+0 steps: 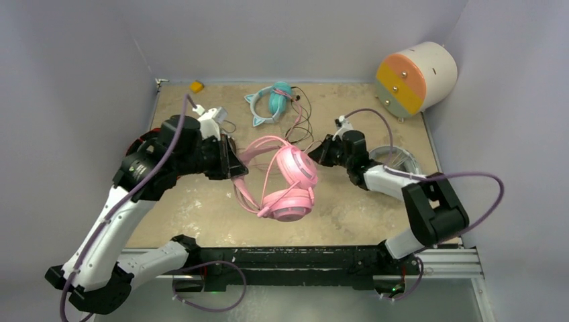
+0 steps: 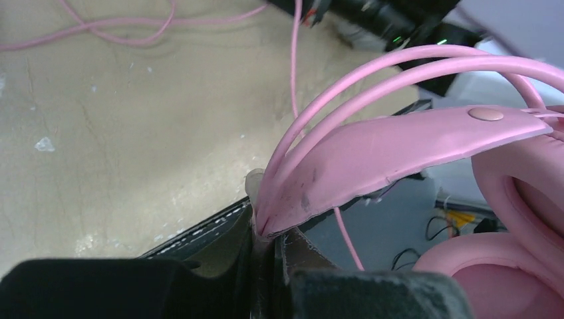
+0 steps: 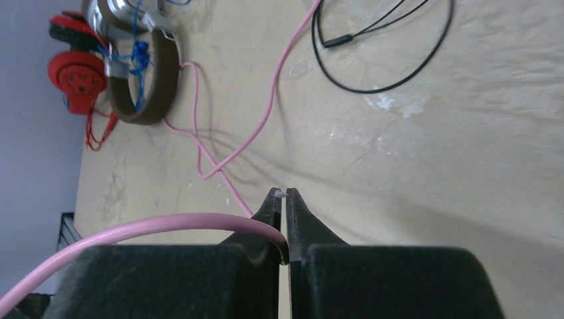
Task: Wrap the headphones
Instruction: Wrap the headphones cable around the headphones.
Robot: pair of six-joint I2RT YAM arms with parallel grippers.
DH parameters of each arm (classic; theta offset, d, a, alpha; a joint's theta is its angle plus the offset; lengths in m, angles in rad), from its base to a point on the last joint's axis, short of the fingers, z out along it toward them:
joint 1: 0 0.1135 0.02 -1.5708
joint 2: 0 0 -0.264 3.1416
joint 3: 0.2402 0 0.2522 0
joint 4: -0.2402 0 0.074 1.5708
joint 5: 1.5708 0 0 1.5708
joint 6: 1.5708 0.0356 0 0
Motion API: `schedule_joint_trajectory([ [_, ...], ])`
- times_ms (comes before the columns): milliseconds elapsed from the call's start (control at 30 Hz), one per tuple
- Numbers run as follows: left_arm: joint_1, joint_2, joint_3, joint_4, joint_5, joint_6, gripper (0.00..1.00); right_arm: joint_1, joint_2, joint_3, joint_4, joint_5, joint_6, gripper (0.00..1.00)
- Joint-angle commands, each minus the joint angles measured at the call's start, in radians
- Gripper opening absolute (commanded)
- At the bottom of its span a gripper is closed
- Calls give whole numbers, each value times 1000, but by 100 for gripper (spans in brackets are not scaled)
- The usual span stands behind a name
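Left gripper: clenched on the edge of the headband of the pink headphones. That pair hangs well above the table, with the band raised toward the left claw and the cups toward the right gripper.

Right of it, the right gripper is pinched tight on the pink cable (in the wrist view the strand runs straight into the closed jaws).

Progress, as I judge it: early.
- Both holds are made, but the cable trails in slack loops over the table.
- I see no turn of cable round the band or cups, so all the winding is left to do.

Other pairs:
- The teal pair lies at the back, with a thin black cord sprawled loose beside it. It looks unwrapped.
- The brown pair has its blue cord bunched at the silver cup. I cannot tell whether that is wound or just tangled.

Hard to make out:
- From overhead, the left arm covers the brown pair.
- I cannot find the plug end of the pink cable.
- The left claw's fingers are a dark blur close to the lens.
- At far right, the clear dish is half behind the right arm, and its contents are unreadable.
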Motion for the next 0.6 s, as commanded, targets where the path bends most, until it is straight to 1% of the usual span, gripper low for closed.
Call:
schedule_joint_trajectory([
  [0, 2, 2, -85, 117, 114, 87, 0, -63, -159, 86, -204, -3, -54, 0],
  [133, 1, 0, -171, 134, 88, 170, 0, -82, -276, 159, -388, 16, -127, 0],
  [200, -11, -4, -205, 135, 35, 199, 0, -83, -325, 209, -472, 2, -163, 0],
  [267, -38, -11, -234, 135, -62, 217, 0, -83, -371, 253, -538, -25, -188, 0],
  [333, -87, -14, -262, 133, -195, 225, 0, -83, -403, 295, -603, -45, -204, 0],
  [400, -156, -13, -294, 145, -301, 240, 0, -83, -431, 330, -651, -68, -216, 0],
  [500, -262, 6, -344, 168, -424, 252, 0, -83, -462, 372, -713, -109, -233, 0],
  [567, -310, 37, -353, 155, -561, 247, 0, -83, -478, 401, -749, -141, -246, 0],
])
